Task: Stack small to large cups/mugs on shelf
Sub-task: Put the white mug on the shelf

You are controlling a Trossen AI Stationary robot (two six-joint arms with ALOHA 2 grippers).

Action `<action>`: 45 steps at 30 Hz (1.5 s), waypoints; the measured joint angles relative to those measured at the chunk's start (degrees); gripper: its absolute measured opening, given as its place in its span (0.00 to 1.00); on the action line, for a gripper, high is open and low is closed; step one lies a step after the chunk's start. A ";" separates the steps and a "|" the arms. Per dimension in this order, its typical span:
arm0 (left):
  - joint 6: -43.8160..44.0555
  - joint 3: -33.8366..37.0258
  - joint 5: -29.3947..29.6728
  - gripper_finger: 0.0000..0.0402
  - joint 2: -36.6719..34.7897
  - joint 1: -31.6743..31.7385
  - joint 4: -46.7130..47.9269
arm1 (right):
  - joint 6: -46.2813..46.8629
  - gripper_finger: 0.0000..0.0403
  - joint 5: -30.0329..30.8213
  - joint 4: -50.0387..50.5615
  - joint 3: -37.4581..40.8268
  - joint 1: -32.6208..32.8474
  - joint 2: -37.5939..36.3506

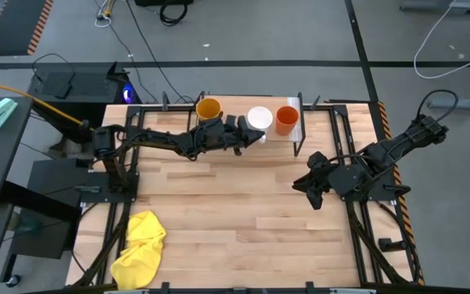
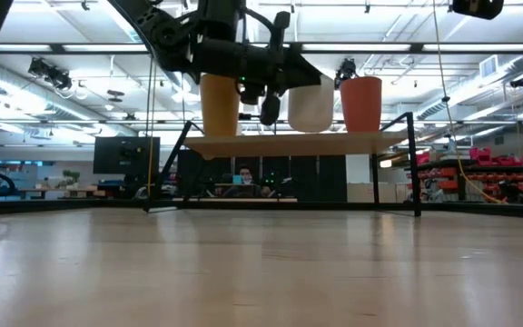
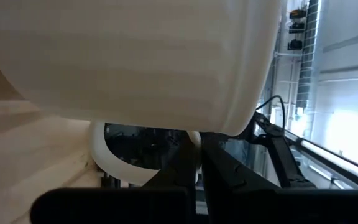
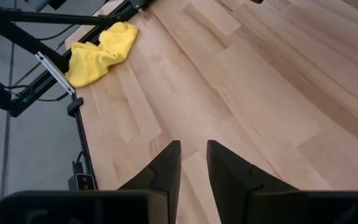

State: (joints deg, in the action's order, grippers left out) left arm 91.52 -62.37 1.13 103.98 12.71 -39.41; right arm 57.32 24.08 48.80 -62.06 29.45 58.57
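The shelf stands along the table's far edge. On it, in a row, are the yellow-orange cup, the white mug and the red-orange cup; the two cups stand upright on their bases. My left gripper reaches in from the left and is shut on the mug's handle. My right gripper waits over the table's right half, narrowly open and holding nothing. My left gripper pinches the white mug's handle loop between its two fingers, coming level from the table's left and near side. The mug is upright with its base at the shelf board; whether it rests there or hangs just above, I cannot tell.
A yellow cloth lies crumpled at the table's near left corner. The bare butcher-block tabletop spreads between the arms. Black frame rails run along both table sides, and the shelf's thin black legs stand at the far edge.
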 joint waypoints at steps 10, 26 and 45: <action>-0.27 0.00 0.72 0.04 -0.02 -0.09 0.36 | -0.48 0.21 -0.02 0.00 0.00 -0.02 0.00; 0.90 0.00 0.52 0.07 -0.04 -0.42 2.66 | -0.33 0.21 -0.07 0.00 0.00 -0.02 0.00; 0.90 -0.07 0.57 0.18 -0.11 -0.63 3.80 | -0.28 0.21 -0.07 -0.02 0.00 -0.02 0.00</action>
State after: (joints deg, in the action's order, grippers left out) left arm 92.42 -62.43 1.69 103.88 12.08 -35.62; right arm 57.04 24.01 48.77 -62.06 29.43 58.57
